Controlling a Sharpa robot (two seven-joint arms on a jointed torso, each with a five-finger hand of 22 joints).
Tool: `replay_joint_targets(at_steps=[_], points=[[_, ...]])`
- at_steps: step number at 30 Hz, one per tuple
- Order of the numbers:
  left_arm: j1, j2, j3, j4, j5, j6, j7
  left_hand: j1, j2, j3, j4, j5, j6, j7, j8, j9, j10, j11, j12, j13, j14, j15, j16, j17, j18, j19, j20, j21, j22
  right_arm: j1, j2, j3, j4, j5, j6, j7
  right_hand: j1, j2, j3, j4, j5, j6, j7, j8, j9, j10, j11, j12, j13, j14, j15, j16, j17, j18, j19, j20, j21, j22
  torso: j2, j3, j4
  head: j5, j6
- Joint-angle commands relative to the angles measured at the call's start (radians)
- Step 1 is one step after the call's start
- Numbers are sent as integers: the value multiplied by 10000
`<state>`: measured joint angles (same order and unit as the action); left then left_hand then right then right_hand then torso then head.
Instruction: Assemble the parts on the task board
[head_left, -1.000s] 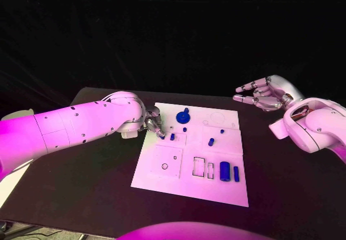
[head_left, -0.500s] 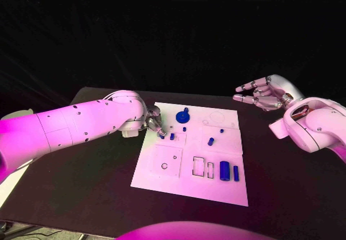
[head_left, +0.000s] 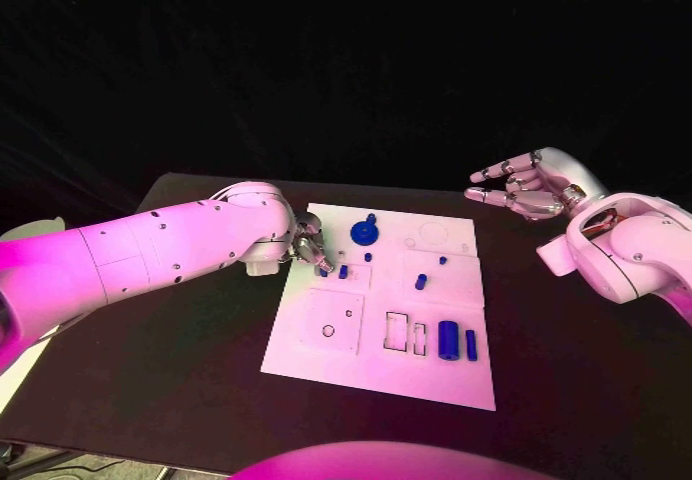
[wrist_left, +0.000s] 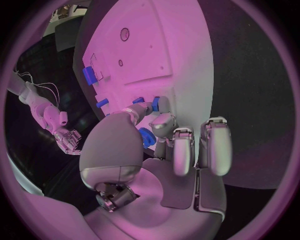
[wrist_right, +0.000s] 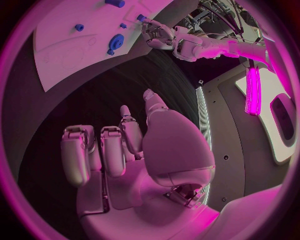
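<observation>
A small part (head_left: 343, 271) near the board's (head_left: 378, 380) left edge is pinched by the left hand (head_left: 307, 250), presumably for seating. The right hand (head_left: 522, 189) is held empty, fingers spread, off the board's far right.

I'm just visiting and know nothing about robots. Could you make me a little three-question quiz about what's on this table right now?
1. True or false: the right hand rests on the task board.
2. Which hand is at the board's edge, fingers by a small blue part? A) left hand B) right hand
3. Fill in: the large round blue part sits toward the board's ___ end, seen from the robot.

Key
1. False; it is off the board, beyond the board's far right corner, fingers apart and holding nothing.
2. A
3. far
</observation>
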<state>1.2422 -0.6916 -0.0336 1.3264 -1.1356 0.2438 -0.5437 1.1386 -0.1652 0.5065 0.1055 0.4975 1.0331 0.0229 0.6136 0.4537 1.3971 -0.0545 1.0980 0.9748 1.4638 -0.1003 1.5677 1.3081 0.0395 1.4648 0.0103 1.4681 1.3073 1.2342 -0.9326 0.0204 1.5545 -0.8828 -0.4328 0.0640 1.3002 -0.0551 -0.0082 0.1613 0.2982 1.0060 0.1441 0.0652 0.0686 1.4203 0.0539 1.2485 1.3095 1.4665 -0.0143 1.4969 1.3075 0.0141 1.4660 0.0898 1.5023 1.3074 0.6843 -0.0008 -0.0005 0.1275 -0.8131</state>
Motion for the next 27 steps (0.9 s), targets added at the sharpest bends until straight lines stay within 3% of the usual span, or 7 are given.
replay_joint_targets(at_steps=[1,9,16,17,20,22,27], points=[[-113,25,-79,-53,-7,291,-327,0,106,266,-337,47,45,-118,-67,-5,73,-25,62,8,1070,-61,31,2627,-128,723,-62,51,1717,-5,2,1,15,-38,94,62,20,69,-39,-3,65,0,-36,27,13,-51,-2,-56,504,750,-56,-48,1326,192,276,-31,-71,1225,2,-5,4,-9,-7],[-115,37,-78,-103,-7,221,-416,-434,114,-334,30,27,153,-141,-151,-82,68,-40,63,23,1070,-73,31,2627,-130,725,-75,51,1730,-5,3,1,10,-38,87,63,32,75,-40,-5,87,-1,-36,26,12,-57,-3,-67,496,750,-57,-51,1324,192,276,-32,-73,1223,-5,-6,4,-11,2],[-116,-15,-74,-103,-7,73,-469,-999,-13,-1866,686,-109,340,-169,-274,-204,68,-65,128,111,1070,-97,31,2627,-138,738,-94,71,1771,-5,0,1,-1,-37,102,64,40,79,-42,-6,107,-2,-36,25,12,-59,-3,-71,493,748,-58,-56,1316,193,274,-33,-75,1219,-4,-12,5,-39,12],[-116,-33,-73,-93,-7,27,-467,-1028,-13,-1996,739,-325,356,-162,-281,-212,67,-59,133,118,1070,-93,31,2627,-139,740,-99,75,1777,-5,0,1,-3,-36,115,65,40,79,-42,-6,107,-2,-36,25,12,-59,-3,-71,493,748,-58,-56,1316,193,274,-33,-75,1219,-5,-10,6,-44,22],[-116,-133,-65,-17,28,-184,-450,-1083,93,-2610,1042,-2493,389,-143,-341,-268,47,-41,127,119,1070,-89,31,2627,-136,734,-87,53,1767,-5,8,1,-11,-34,150,68,44,79,-45,-6,124,-3,-35,24,11,-59,-3,-70,492,748,-58,-57,1315,196,269,-33,-81,1209,-6,-6,-7,-36,42],[-116,-208,-59,32,99,-326,-437,-1000,181,-2962,1232,-3380,391,-128,-389,-333,27,-24,114,111,1070,-76,31,2627,-131,730,-86,37,1760,-7,12,1,-23,-33,157,69,44,79,-45,-6,124,-3,-35,24,11,-59,-3,-70,492,748,-58,-57,1315,196,269,-33,-81,1209,-4,-9,-7,-42,64],[-115,-328,-51,55,527,-878,-240,-857,276,-3467,1527,-3575,388,-106,-436,-425,-19,-5,63,64,1070,-64,31,2627,-106,700,-78,-63,1685,-10,17,0,-44,-15,266,80,44,80,-50,-3,139,-4,-35,23,11,-63,-3,-77,487,747,-58,-61,1311,195,269,-34,-80,1211,-12,-3,18,-86,104]])
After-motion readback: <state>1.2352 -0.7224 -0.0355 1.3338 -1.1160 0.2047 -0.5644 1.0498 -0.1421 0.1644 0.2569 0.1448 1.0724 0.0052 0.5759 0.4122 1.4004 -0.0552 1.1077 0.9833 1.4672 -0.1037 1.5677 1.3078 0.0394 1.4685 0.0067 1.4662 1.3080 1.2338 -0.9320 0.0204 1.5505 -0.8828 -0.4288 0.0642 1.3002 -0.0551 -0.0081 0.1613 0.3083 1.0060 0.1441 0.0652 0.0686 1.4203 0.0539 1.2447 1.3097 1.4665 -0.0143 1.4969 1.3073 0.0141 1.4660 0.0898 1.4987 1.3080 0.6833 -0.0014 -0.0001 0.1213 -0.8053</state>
